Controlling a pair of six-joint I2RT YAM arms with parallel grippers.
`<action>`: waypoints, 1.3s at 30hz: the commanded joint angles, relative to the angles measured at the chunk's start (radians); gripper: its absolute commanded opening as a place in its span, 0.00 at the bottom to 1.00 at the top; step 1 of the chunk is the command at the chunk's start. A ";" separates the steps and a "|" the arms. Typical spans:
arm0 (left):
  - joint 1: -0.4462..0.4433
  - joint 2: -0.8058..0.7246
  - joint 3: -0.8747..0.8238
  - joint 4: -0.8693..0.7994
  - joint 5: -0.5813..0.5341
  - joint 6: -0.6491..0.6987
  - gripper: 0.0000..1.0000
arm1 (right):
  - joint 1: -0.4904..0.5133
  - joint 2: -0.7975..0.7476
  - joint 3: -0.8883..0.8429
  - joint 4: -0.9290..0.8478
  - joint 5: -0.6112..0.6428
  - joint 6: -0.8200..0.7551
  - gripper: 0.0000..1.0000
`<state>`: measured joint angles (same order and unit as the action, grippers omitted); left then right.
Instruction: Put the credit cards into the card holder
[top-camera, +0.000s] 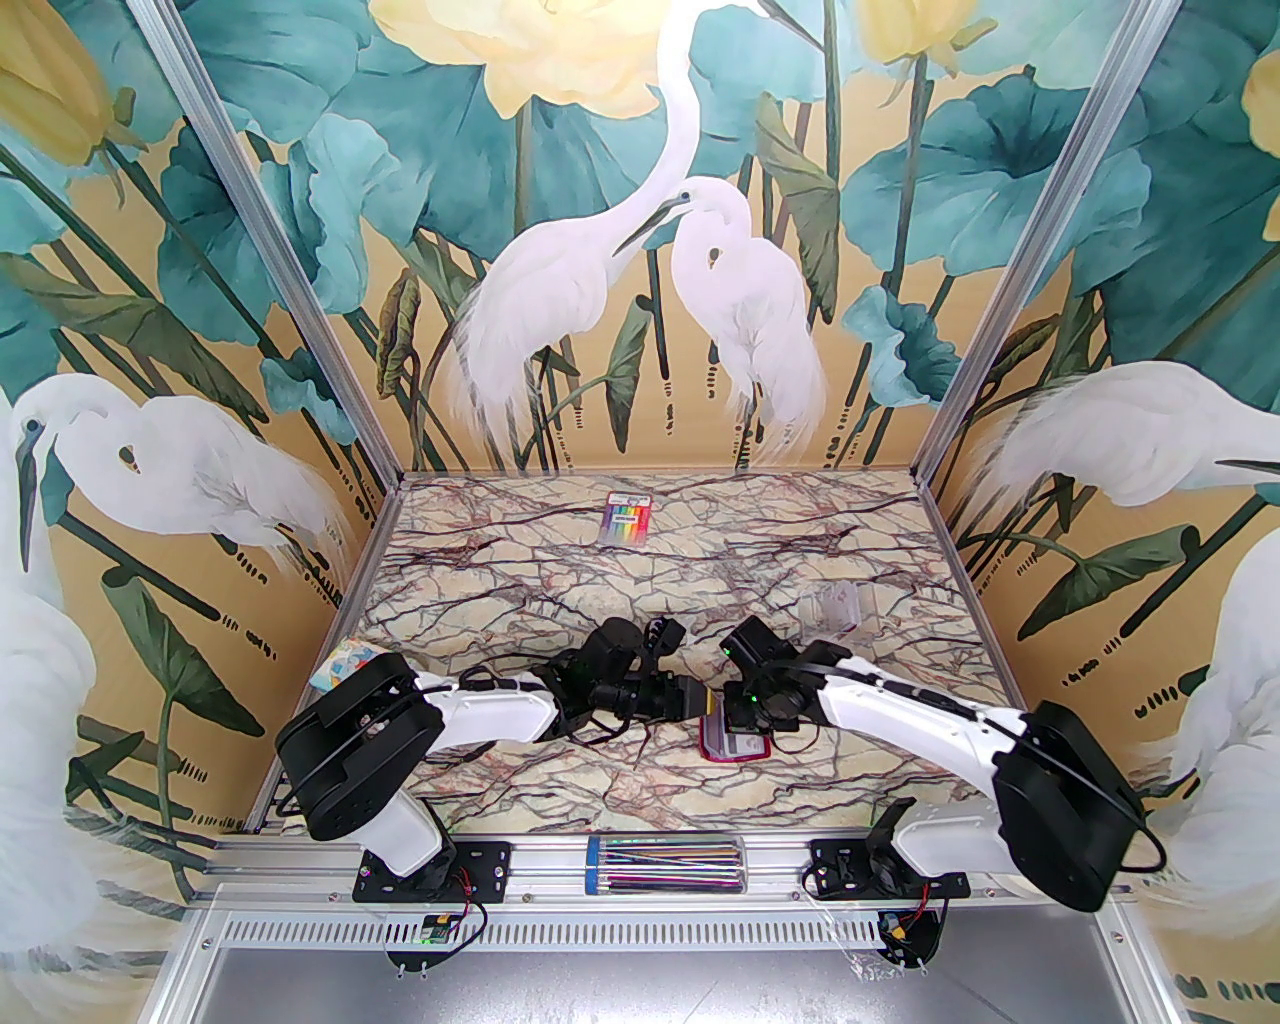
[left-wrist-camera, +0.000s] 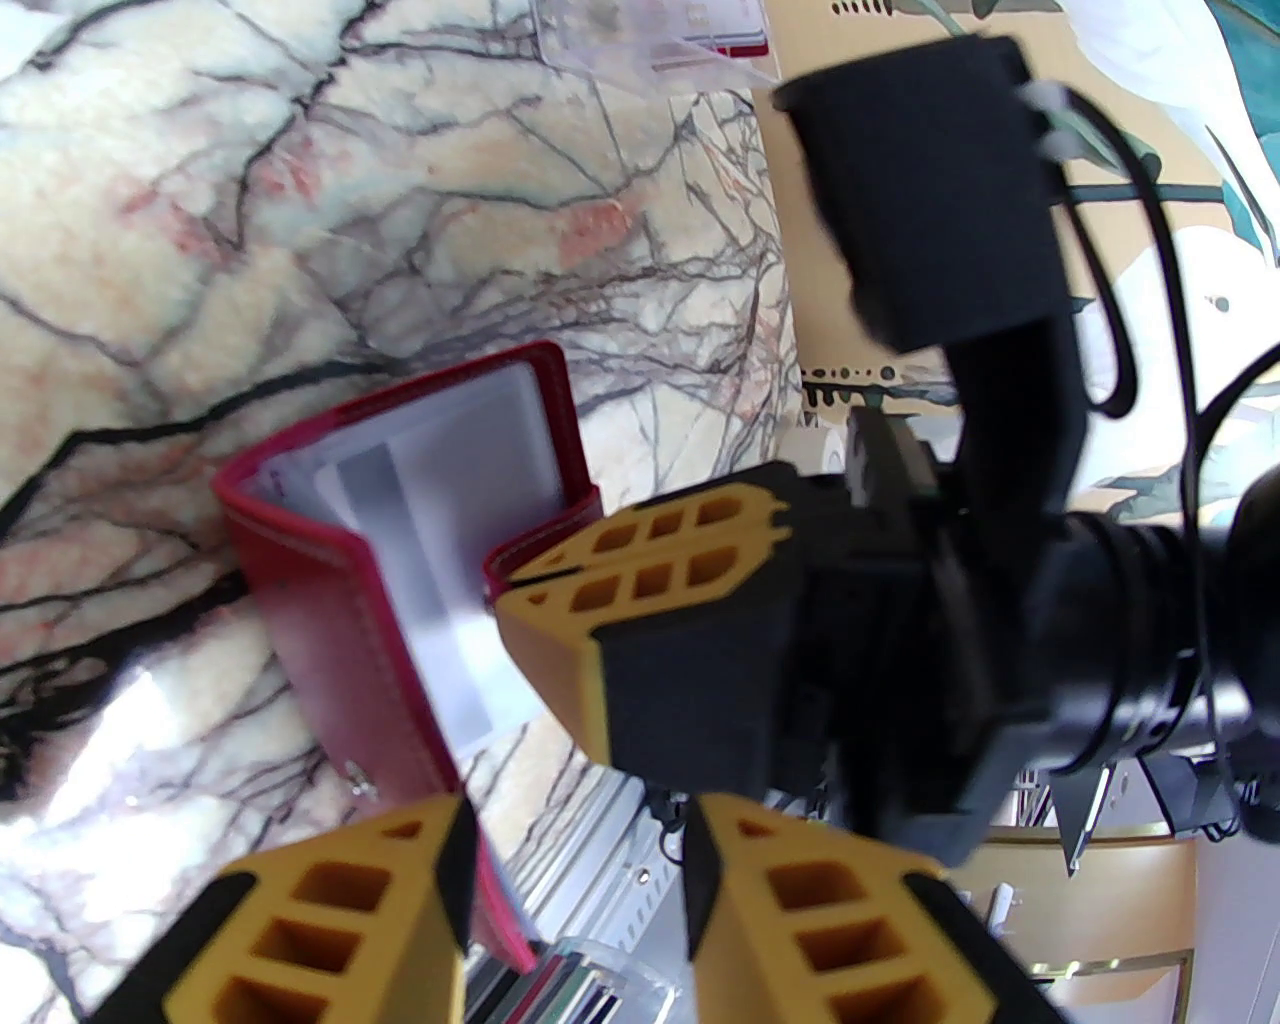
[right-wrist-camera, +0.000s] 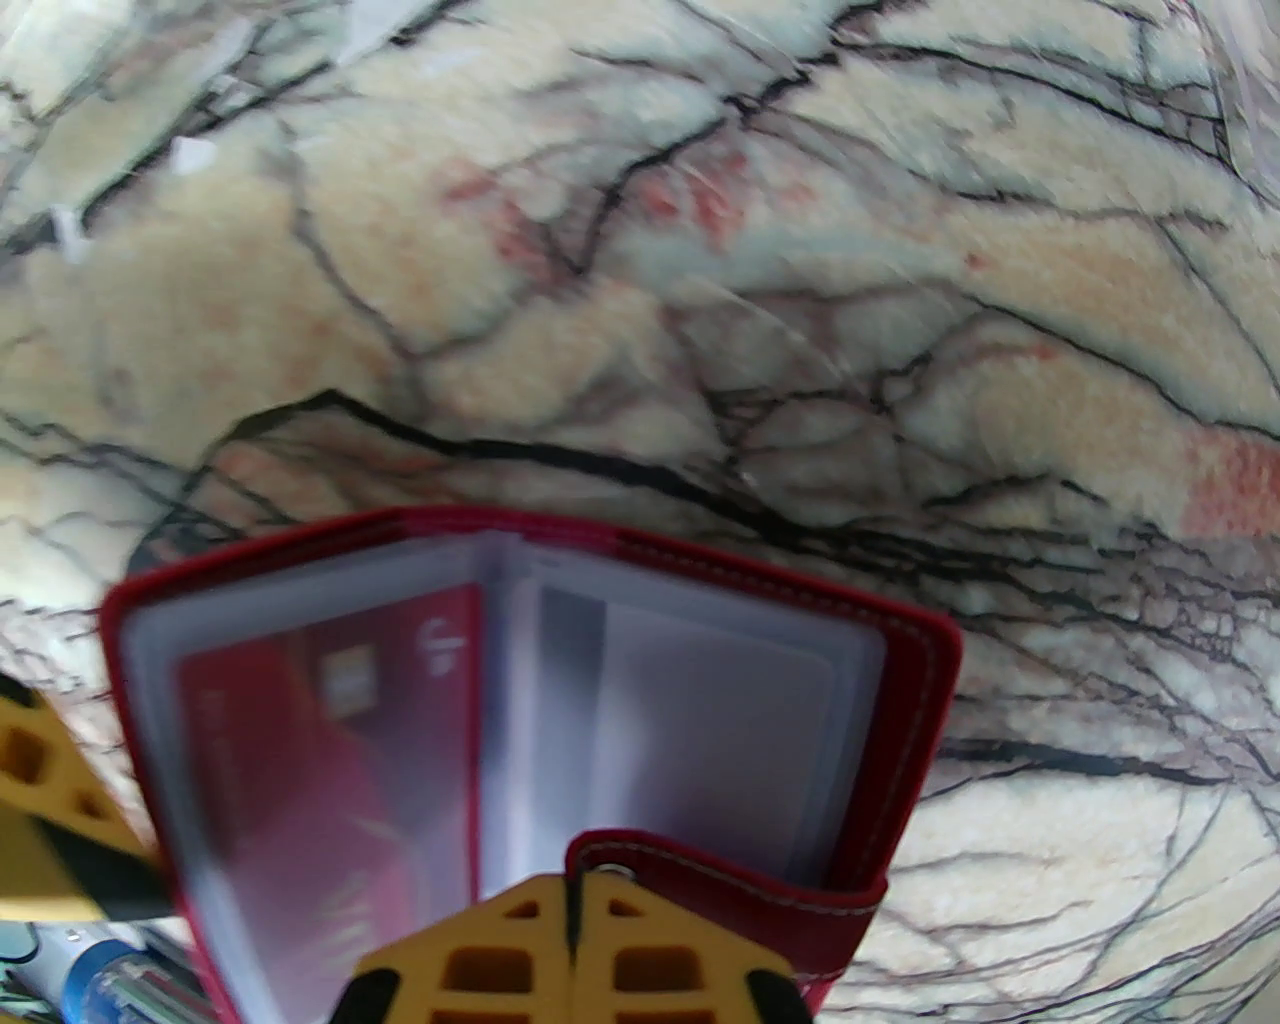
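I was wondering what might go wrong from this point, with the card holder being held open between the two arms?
1. The right end effector pinches the card holder only by its snap tab, so the holder may slip free or flop shut.
2. The left end effector hangs open right beside it, straddling the cover's edge. The two might collide if either shifts.

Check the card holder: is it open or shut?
Open. The card holder is spread, its clear inner sleeves showing; the right gripper pinches its tab.
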<state>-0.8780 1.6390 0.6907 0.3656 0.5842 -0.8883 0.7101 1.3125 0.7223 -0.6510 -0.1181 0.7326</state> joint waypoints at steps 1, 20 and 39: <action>-0.016 0.029 0.024 0.018 0.028 -0.018 0.39 | -0.018 -0.053 -0.026 0.035 -0.056 0.010 0.00; -0.075 0.197 0.157 0.036 0.032 -0.037 0.28 | -0.086 -0.164 -0.082 -0.121 0.009 -0.027 0.00; -0.093 0.310 0.234 -0.074 -0.034 0.004 0.06 | -0.089 -0.253 -0.046 -0.137 0.021 0.002 0.00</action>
<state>-0.9573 1.9190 0.8989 0.3511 0.5854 -0.9154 0.6262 1.0599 0.6487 -0.8127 -0.0803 0.7326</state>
